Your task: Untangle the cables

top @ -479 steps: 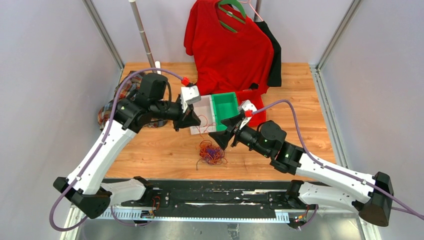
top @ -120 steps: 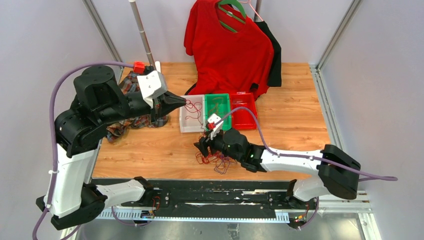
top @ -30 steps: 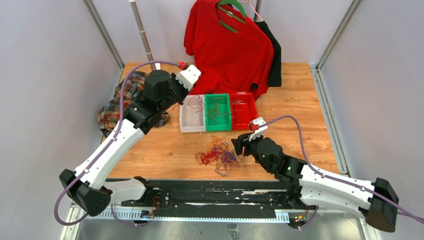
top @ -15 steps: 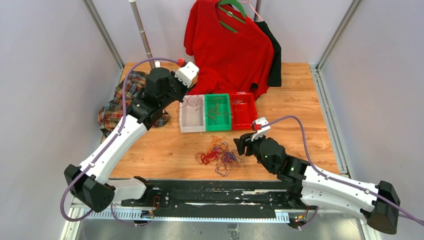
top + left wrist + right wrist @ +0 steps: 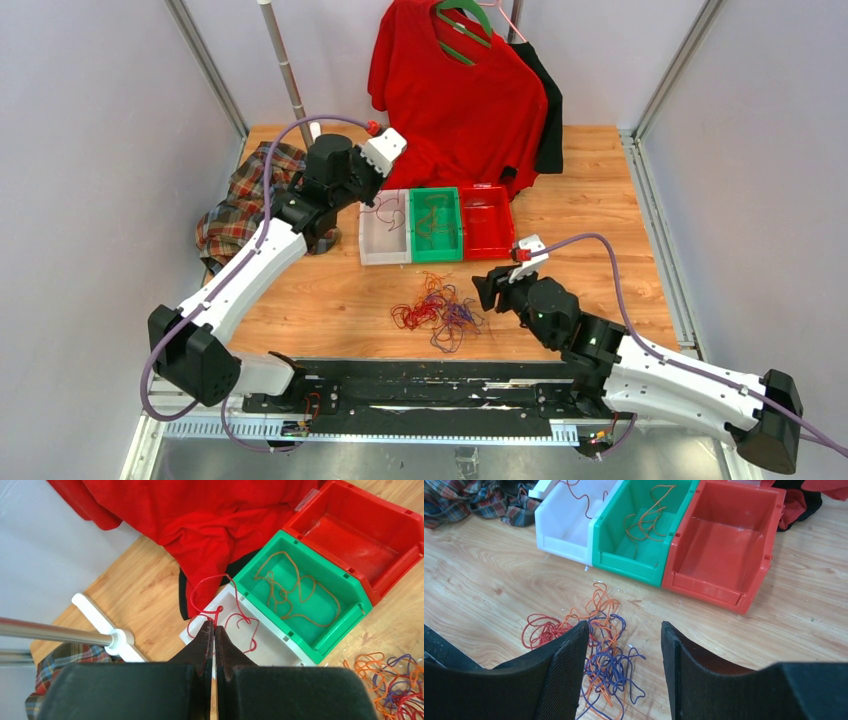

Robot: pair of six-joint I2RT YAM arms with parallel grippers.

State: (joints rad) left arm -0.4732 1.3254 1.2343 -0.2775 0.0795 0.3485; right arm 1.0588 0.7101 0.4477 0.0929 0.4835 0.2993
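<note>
Left tool point(image 5: 214, 627) is clamped on a red cable point(image 5: 199, 587), with the white bin point(image 5: 272, 652) just beyond its tips. Right tool point(image 5: 624, 642) stands wide, the cables point(image 5: 609, 662) just ahead of it on the bench point(image 5: 484, 580).

right side: bare bench point(image 5: 590, 210) right of the red bin point(image 5: 490, 235), loads of room there
bins: white bin point(image 5: 383, 250), green bin point(image 5: 436, 257) and red bin sit touching in a row, so their walls block any low sweep toward the back
white bin: crowded from above, left gripper point(image 5: 214, 626) hangs over it pinching a red cable point(image 5: 218, 610)
front: cables point(image 5: 436, 308) lie loose, with a strip of bare wood between them and the bins; right gripper point(image 5: 624, 626) is just beside them, jaws apart
back: red shirt point(image 5: 455, 95) hangs right up against the bins
back left: plaid cloth point(image 5: 235, 210) plus a pole point(image 5: 284, 70)
</note>
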